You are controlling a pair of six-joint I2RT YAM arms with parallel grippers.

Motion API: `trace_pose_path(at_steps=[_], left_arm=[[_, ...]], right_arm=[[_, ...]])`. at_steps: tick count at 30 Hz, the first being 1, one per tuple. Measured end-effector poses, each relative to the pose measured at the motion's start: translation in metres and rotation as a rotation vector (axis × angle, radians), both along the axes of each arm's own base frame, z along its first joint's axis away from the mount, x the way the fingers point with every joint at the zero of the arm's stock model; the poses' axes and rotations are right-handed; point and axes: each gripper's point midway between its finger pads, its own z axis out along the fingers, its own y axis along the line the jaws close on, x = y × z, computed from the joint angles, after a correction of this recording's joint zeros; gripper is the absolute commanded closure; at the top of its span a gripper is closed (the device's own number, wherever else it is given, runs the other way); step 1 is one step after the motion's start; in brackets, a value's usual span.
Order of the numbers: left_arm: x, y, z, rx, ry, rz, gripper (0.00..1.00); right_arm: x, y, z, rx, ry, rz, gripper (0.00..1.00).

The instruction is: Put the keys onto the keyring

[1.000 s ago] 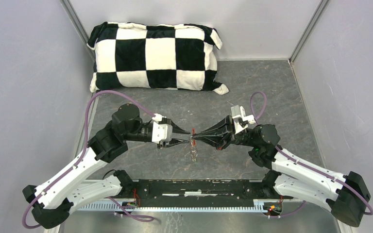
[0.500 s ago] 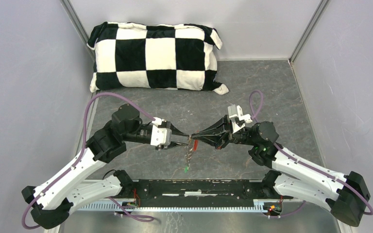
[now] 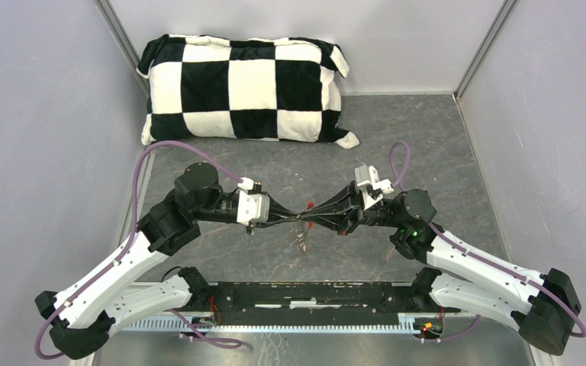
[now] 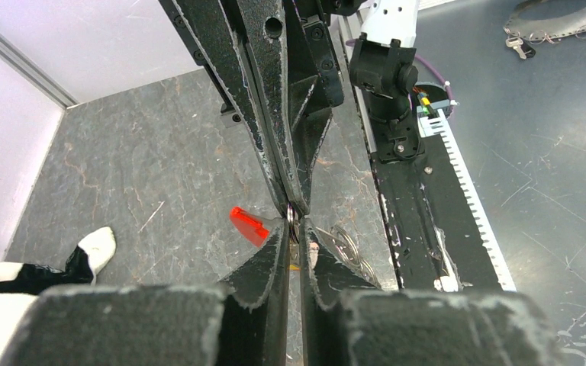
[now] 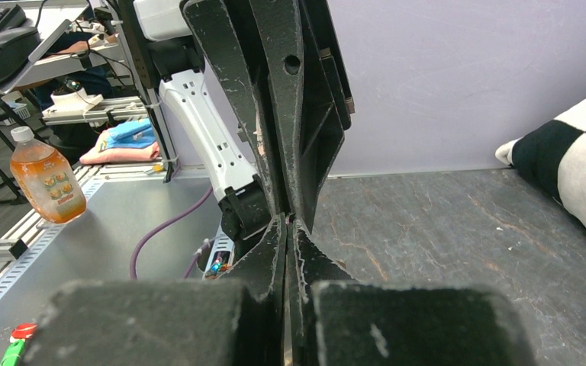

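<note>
Arms (image 3: 114, 280): white links, blk joints, purple cables (image 3: 172, 142), scuffed blk jaws.

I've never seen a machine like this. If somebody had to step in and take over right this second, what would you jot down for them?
Left tool: closed, pinching the metal of the keyring.
Right tool: closed, tip to tip with the left one, apparently on the same bit of metal.
Keyring: held up off the table between the two tools. Its red tag sticks out beside the tips and its loops hang below.
Keys: too small to make out, so I cannot tell whether either is on the ring.
Left to do: find both keys, then thread on any that is missing.
</note>
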Motion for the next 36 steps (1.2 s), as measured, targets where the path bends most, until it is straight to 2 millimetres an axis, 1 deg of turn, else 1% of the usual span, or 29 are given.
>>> trace_pose_path(at_steps=[4, 8, 9, 12, 15, 16, 18, 20, 22, 24, 25, 26, 28, 29, 31, 34, 36], left_arm=[[0.001, -0.001, -0.003, 0.01, 0.01, 0.001, 0.78], [0.002, -0.002, -0.008, 0.018, 0.03, 0.007, 0.76], [0.002, -0.002, -0.009, 0.021, 0.037, 0.009, 0.78], [0.003, -0.002, -0.014, 0.031, 0.053, 0.018, 0.96], [0.005, -0.002, -0.016, 0.034, 0.058, 0.027, 0.98], [0.005, -0.002, -0.016, 0.036, 0.06, 0.029, 0.98], [0.006, -0.002, -0.017, 0.04, 0.061, 0.034, 0.98], [0.007, -0.002, -0.017, 0.041, 0.06, 0.041, 0.98], [0.01, -0.002, -0.02, 0.05, 0.064, 0.053, 0.98], [0.011, -0.003, -0.025, 0.068, 0.073, 0.057, 0.98], [0.012, -0.002, -0.028, 0.083, 0.075, 0.059, 0.98], [0.013, -0.002, -0.032, 0.1, 0.078, 0.061, 0.98], [0.016, -0.001, -0.038, 0.134, 0.076, 0.069, 0.98], [0.017, -0.001, -0.04, 0.149, 0.073, 0.068, 0.98], [0.02, 0.0, -0.043, 0.171, 0.055, 0.069, 0.98], [0.023, 0.002, -0.046, 0.2, 0.03, 0.072, 0.98], [0.024, 0.002, -0.045, 0.209, 0.014, 0.069, 0.98]], right_arm=[[0.001, 0.0, -0.003, -0.015, 0.003, -0.003, 1.0], [0.001, 0.0, -0.003, -0.022, 0.002, -0.005, 1.0], [0.001, 0.0, -0.003, -0.022, 0.002, -0.005, 1.0], [0.001, 0.0, -0.002, -0.02, -0.001, -0.006, 1.0], [0.001, 0.001, -0.002, -0.025, -0.005, -0.003, 1.0], [0.001, 0.001, -0.003, -0.029, -0.004, -0.003, 0.98], [0.001, 0.001, -0.003, -0.043, -0.008, -0.001, 0.83], [0.002, 0.001, -0.002, -0.073, -0.016, -0.005, 0.63], [0.004, 0.002, 0.005, -0.109, -0.034, -0.011, 0.5], [0.008, 0.003, 0.021, -0.146, -0.074, -0.02, 0.48], [0.01, 0.005, 0.029, -0.172, -0.096, -0.024, 0.46], [0.015, 0.007, 0.041, -0.208, -0.124, -0.029, 0.39], [0.022, 0.013, 0.055, -0.272, -0.157, -0.04, 0.39], [0.026, 0.016, 0.057, -0.314, -0.169, -0.048, 0.39], [0.029, 0.017, 0.05, -0.385, -0.181, -0.057, 0.41], [0.022, 0.01, 0.017, -0.513, -0.16, -0.039, 0.45], [0.019, 0.006, 0.002, -0.574, -0.147, -0.027, 0.48]])
